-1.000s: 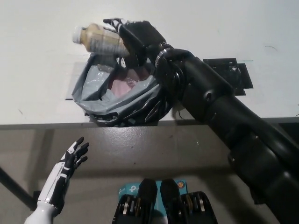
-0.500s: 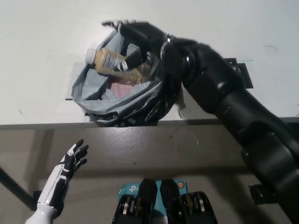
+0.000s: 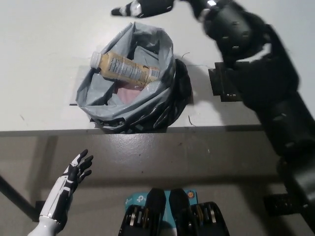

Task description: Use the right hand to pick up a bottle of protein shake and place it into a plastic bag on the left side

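Head view: the protein shake bottle is seen lying on its side inside the grey plastic bag on the worktop, below the empty, spread right hand. The left hand is held low, fingers apart.

The protein shake bottle is a clear plastic bottle filled with beige liquid. It has a white cap and a printed label around its middle. It lies on its side across the open mouth of the plastic bag, with the cap pointing to picture left and resting at the bag's left rim. The base points right, inside the opening. The plastic bag is grey with a darker, crumpled outer layer toward the front and right. Its mouth is wide open and faces upward. A pinkish surface shows inside, below the bottle. The bag sits at the front edge of the white table.
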Robot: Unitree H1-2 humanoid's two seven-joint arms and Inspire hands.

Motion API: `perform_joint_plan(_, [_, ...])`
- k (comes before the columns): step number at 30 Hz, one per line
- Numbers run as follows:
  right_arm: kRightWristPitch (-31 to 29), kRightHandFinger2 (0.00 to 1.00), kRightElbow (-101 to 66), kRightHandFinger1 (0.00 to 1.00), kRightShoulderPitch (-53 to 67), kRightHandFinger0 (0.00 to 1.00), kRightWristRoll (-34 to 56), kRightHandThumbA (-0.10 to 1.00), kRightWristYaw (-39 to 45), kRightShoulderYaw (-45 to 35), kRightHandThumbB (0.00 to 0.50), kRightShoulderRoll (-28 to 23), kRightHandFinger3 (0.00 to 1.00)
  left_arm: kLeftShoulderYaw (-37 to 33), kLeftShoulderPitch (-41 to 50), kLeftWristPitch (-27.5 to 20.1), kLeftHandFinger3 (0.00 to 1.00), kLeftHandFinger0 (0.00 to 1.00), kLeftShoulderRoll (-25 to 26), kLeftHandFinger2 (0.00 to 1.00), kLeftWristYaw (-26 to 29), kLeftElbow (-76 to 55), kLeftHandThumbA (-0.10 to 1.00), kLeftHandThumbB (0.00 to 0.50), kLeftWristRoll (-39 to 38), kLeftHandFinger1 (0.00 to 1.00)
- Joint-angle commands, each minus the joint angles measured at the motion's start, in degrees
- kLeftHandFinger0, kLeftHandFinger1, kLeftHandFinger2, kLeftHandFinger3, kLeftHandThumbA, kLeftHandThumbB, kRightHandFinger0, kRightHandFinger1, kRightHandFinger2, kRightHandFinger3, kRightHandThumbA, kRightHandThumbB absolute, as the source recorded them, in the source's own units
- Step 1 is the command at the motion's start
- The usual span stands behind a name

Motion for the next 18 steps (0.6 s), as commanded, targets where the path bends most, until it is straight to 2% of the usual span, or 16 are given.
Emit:
perform_joint_plan(1, [12.81,1.0,-42.85,1.0,2.79,1.0,19.9,1.0,3.28,-17.32,0.452,-13.34,1.0,0.67,-0.45,0.34,1.0,1.0,0.6,1.0,-0.07,-1.37,1.0,0.155,-0.67,1.0])
perform_joint_plan(4, [13.17,1.0,-53.99,1.0,11.0,1.0,21.63,1.0,2.05,-21.35,0.422,-17.43,1.0,1.03,-1.99,0.42,1.0,1.0,0.73,1.0,0.22,-0.41,1.0,0.161,-0.62,1.0])
perform_joint_plan(6, [13.69,1.0,-60.63,1.0,17.79,1.0,24.3,1.0,0.48,-24.19,0.436,-18.71,1.0,1.18,-2.6,0.16,1.0,1.0,0.86,1.0,0.19,0.06,1.0,0.164,-0.74,1.0])
perform_joint_plan(8, [14.68,1.0,-69.48,1.0,27.81,1.0,27.93,0.99,-2.87,-27.25,0.477,-18.77,1.0,1.06,-1.6,-0.68,1.0,1.0,0.51,1.0,0.13,0.16,1.0,0.136,-0.95,1.0])
perform_joint_plan(9, [14.11,1.0,-71.22,1.0,30.4,1.0,28.78,1.0,-4.13,-27.79,0.48,-18.38,1.0,1.1,-1.74,-0.69,1.0,1.0,0.44,1.0,0.03,0.44,1.0,0.127,-1.25,1.0])
perform_joint_plan(11, [8.21,1.0,-75.18,1.0,39.96,1.0,32.81,0.93,-8.38,-28.45,0.397,-17.12,1.0,1.25,-2.28,-1.09,1.0,1.0,0.36,1.0,0.08,1.34,1.0,0.126,-1.46,1.0])
perform_joint_plan(12, [4.37,1.0,-76.26,1.0,44.12,1.0,32.97,0.93,-9.66,-27.96,0.398,-16.28,1.0,1.28,-2.37,-1.14,1.0,1.0,0.4,1.0,0.1,1.56,1.0,0.141,-1.41,1.0])
perform_joint_plan(13, [2.91,1.0,-76.52,1.0,45.5,1.0,32.83,0.93,-9.99,-27.63,0.398,-15.97,1.0,1.3,-2.42,-1.07,1.0,1.0,0.42,1.0,0.12,1.62,1.0,0.145,-1.39,1.0])
perform_joint_plan(14, [1.67,1.0,-77.33,1.0,48.14,1.0,33.12,0.9,-10.36,-26.83,0.418,-15.57,1.0,1.3,-1.95,-0.7,1.0,1.0,0.43,1.0,0.12,1.33,1.0,0.17,-1.39,1.0])
perform_joint_plan(15, [1.05,1.0,-78.43,1.0,51.75,1.0,33.73,0.85,-10.71,-25.83,0.414,-15.03,1.0,1.21,-1.38,-0.28,1.0,1.0,0.35,1.0,0.11,0.88,1.0,0.184,-1.39,1.0])
perform_joint_plan(16, [0.08,1.0,-78.77,1.0,54.27,1.0,32.79,0.86,-10.73,-24.97,0.384,-14.03,1.0,1.2,-1.39,-0.08,1.0,1.0,0.27,1.0,0.14,0.79,1.0,0.186,-1.43,1.0])
perform_joint_plan(18, [-2.93,1.0,-76.67,1.0,59.62,1.0,30.97,0.88,-9.66,-20.73,0.402,-10.11,1.0,1.45,-2.61,-1.03,1.0,1.0,0.06,1.0,0.45,1.98,1.0,0.175,-1.46,1.0])
